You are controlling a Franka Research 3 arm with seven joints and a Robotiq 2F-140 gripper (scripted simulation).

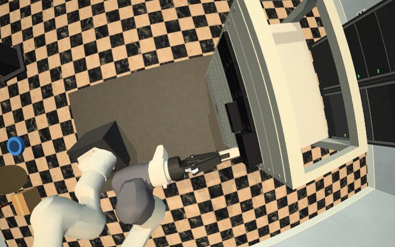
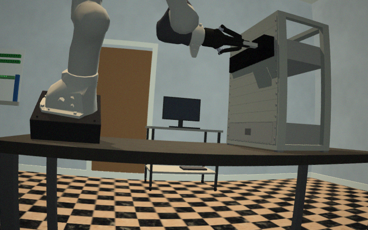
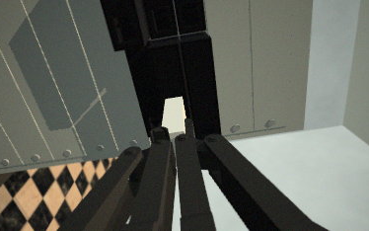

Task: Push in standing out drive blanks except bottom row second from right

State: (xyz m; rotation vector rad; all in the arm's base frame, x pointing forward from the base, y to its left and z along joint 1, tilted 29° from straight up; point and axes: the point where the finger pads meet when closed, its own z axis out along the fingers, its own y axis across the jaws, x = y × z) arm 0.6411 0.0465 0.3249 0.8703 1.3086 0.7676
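Note:
The cream rack stands on the table with the black storage chassis front facing my arm. Seen from above, one black blank stands out at the chassis end nearest the camera, and another stands out further along. My gripper is shut on a cream block, which rests against the face of the end blank. In the side view the block meets that blank high on the chassis. In the wrist view the cream block between the fingertips sits on the black blank.
The arm's dark base block sits on the table to the left of the rack. Dark server cabinets stand behind the rack. A desk with a monitor stands by the far wall.

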